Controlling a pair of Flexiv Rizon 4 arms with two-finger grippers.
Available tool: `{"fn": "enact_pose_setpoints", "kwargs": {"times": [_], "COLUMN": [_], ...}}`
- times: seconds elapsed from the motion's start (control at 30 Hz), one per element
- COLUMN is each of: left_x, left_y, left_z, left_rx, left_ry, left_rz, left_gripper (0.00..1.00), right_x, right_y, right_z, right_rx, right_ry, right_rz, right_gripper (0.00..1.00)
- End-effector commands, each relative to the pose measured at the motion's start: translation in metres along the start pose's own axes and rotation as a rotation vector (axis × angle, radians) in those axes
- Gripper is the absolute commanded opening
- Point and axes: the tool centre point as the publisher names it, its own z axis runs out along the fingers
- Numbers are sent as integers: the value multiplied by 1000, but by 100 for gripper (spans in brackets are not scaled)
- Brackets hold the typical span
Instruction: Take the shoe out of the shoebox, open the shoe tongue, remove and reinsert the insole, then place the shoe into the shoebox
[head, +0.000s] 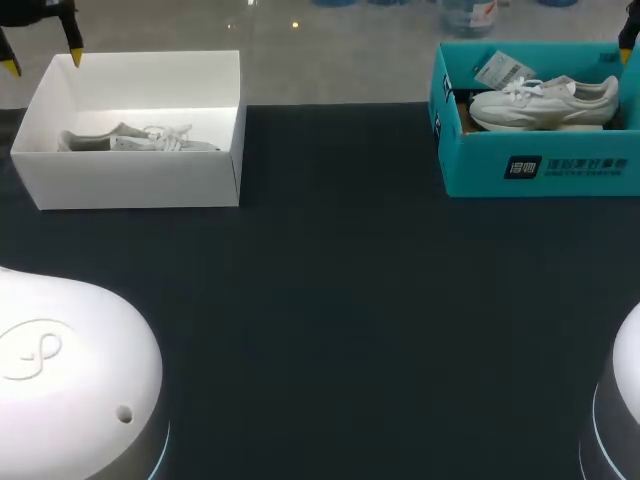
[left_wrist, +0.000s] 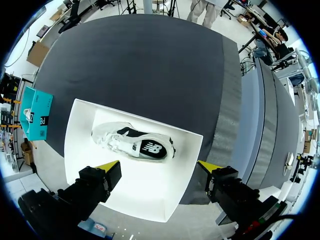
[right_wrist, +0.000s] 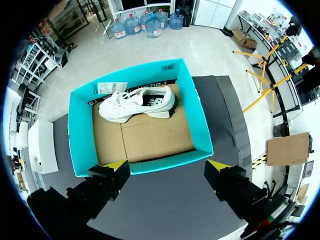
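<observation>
A white shoebox (head: 130, 180) stands at the table's far left with a white-and-grey shoe (head: 140, 138) lying inside. My left gripper (head: 44, 60) hangs open above its back left corner. In the left wrist view the shoe (left_wrist: 134, 144) lies in the white shoebox (left_wrist: 80, 130) ahead of the open left gripper (left_wrist: 159, 165), which holds nothing. A teal shoebox (head: 540, 170) at the far right holds a white shoe (head: 545, 100). In the right wrist view the open right gripper (right_wrist: 167, 165) hovers over the near wall of the teal shoebox (right_wrist: 80, 125), with the white shoe (right_wrist: 135, 104) at the far side.
The dark table (head: 340, 300) stretches between the two boxes and toward the front. White arm bases sit at the front left (head: 70, 380) and front right (head: 625, 400). A paper tag (right_wrist: 111, 88) lies beside the shoe in the teal box.
</observation>
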Motion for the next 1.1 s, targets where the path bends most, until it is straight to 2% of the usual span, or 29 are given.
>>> {"fn": "enact_pose_setpoints", "kwargs": {"times": [0.03,0.6,0.63,0.8,0.97,1.1], "left_x": [0,0,0,0,0,0], "left_y": [0,0,0,0,0,0], "left_z": [-1,-1,-1,-1,-1,-1], "left_rx": [1,1,1,1,1,1], "left_ry": [3,3,3,3,3,3], "left_rz": [0,0,0,0,0,0], "left_gripper": [100,100,100,100,100,100], "right_x": [5,5,6,7,12,17], "right_y": [35,35,40,66,82,89], "right_z": [4,4,12,44,70,91], "right_rx": [114,114,134,98,48,42], "right_ry": [6,6,-18,-61,-79,-84], "right_rz": [4,4,17,92,84,53], "right_gripper": [100,100,100,100,100,100]}}
